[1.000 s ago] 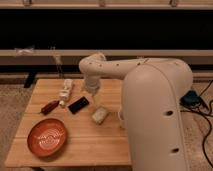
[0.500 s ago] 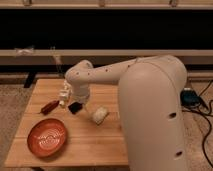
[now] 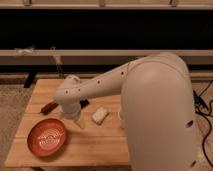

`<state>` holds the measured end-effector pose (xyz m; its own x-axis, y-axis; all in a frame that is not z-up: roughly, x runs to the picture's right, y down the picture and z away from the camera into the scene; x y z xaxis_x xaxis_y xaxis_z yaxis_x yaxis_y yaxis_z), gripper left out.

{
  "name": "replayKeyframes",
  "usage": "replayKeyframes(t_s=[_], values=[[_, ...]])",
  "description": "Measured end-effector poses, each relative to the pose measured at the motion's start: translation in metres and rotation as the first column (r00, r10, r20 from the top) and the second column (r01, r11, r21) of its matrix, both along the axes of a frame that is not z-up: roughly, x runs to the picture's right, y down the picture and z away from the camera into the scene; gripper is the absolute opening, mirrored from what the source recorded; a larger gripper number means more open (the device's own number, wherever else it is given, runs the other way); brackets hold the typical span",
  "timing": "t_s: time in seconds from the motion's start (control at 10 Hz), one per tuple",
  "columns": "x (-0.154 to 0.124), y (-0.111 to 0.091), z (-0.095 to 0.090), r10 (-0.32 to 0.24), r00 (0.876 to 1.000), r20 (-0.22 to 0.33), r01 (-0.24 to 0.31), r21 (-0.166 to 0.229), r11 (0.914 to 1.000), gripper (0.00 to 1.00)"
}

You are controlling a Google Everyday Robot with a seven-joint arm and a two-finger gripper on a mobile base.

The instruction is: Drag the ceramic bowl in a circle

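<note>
Since the last frame the arm (image 3: 100, 85) has swung lower, toward the table's front edge; the ceramic bowl (image 3: 47, 137) has not shifted. You find the bowl at the front-left of the wooden table (image 3: 100, 147), upright, with nothing touching it. Behind it lies a red-brown item (image 3: 49, 107). The gripper (image 3: 78, 119) hangs below the wrist, just up and right of the bowl's rim (apart from it). You cannot tell whether it is clenched or released. A pale block (image 3: 100, 115) sits further right.
</note>
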<state>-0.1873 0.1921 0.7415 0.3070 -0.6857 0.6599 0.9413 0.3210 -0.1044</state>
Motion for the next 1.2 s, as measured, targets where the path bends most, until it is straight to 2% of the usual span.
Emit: replayKeyframes(t_s=[0.2,0.4,0.6,0.8,0.9,1.0,1.2], values=[[-0.015,0.026,-0.018,-0.079,0.995,0.066,0.078,0.011,0.9969,0.80],[-0.025,0.053,-0.025,-0.164,0.977,0.135,0.161,0.035,0.9864,0.80],[-0.025,0.071,-0.016,-0.208,0.965,0.163,0.202,0.051,0.9780,0.80],[-0.023,0.080,0.000,-0.224,0.963,0.150,0.219,0.050,0.9744,0.80],[-0.021,0.080,0.009,-0.226,0.964,0.138,0.222,0.045,0.9741,0.75],[-0.017,0.078,0.018,-0.231,0.965,0.124,0.228,0.039,0.9729,0.66],[-0.016,0.075,0.025,-0.232,0.967,0.106,0.230,0.027,0.9728,0.44]])
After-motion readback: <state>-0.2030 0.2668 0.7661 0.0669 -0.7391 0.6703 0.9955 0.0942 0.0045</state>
